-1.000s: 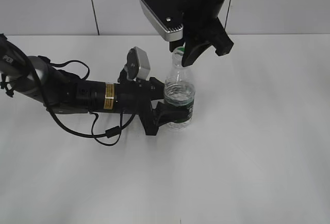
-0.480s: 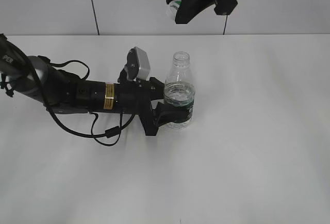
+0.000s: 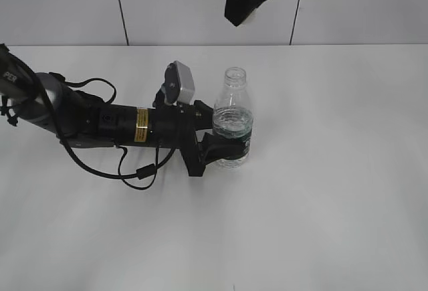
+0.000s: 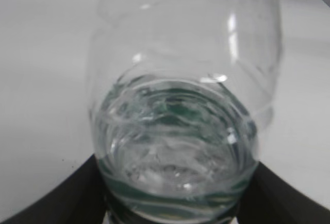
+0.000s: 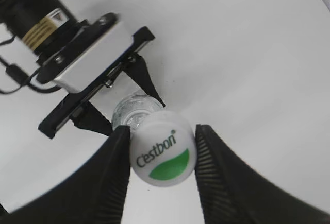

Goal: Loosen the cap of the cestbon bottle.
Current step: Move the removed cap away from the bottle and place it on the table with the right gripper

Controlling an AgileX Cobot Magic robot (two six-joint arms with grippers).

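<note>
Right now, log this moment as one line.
left pincer: shut on bottle | right pincer: holding cap above | bottle: open, upright

In the exterior view the right hand (image 3: 249,0) is cut off by the top edge, and the cap (image 5: 162,154) cannot be made out there. In the left wrist view the cestbon bottle (image 4: 178,131) is blurred, its neck cropped, and the left hand (image 4: 170,213) is largely hidden behind it.
</note>
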